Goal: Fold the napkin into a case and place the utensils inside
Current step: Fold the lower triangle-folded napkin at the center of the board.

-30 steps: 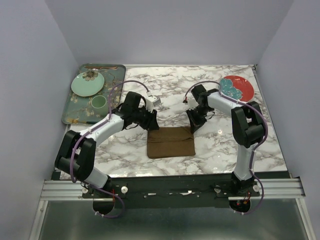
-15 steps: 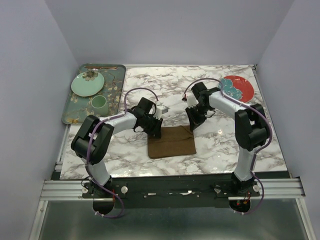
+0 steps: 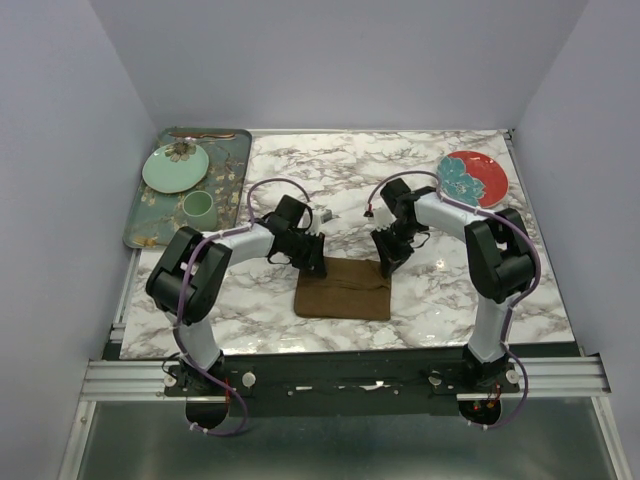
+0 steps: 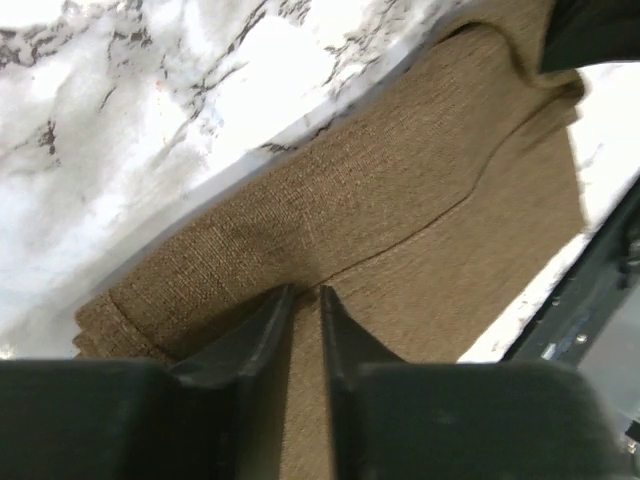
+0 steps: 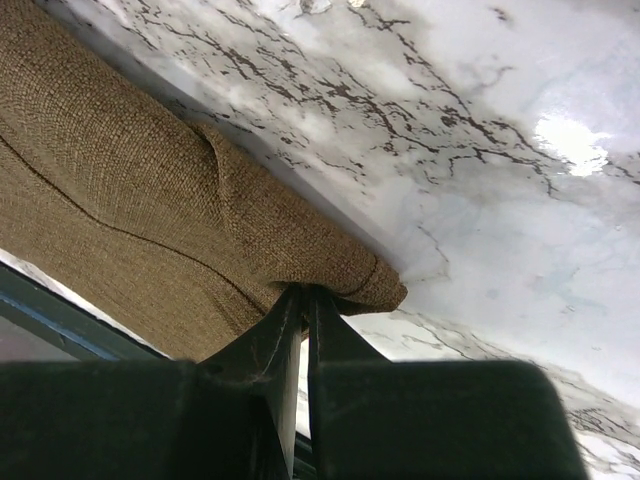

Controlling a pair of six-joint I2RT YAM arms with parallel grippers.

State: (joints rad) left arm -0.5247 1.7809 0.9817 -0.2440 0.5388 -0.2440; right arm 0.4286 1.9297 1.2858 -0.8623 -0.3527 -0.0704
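Observation:
The brown napkin (image 3: pixel 342 288) lies folded into a flat rectangle on the marble table, near the front middle. My left gripper (image 3: pixel 314 263) is at its far left corner; in the left wrist view its jaws (image 4: pixel 305 293) stand almost closed, resting on the cloth (image 4: pixel 420 200) at a fold line. My right gripper (image 3: pixel 388 262) is at the far right corner, shut on the rolled edge of the napkin (image 5: pixel 150 170), with the tips (image 5: pixel 305 291) under that edge. A thin copper utensil (image 3: pixel 200 133) lies along the tray's far edge. I cannot make out the blue-handled one.
A dark green floral tray (image 3: pixel 232 175) at the back left holds a pale green plate (image 3: pixel 175 167) and a green cup (image 3: pixel 197 206). A red plate (image 3: pixel 480 180) with a teal pattern sits at the back right. White walls close in the table.
My left gripper has moved right and nearer, onto the napkin's far left corner. The right gripper has dropped slightly onto the far right corner. The napkin's far edge looks slightly bunched.

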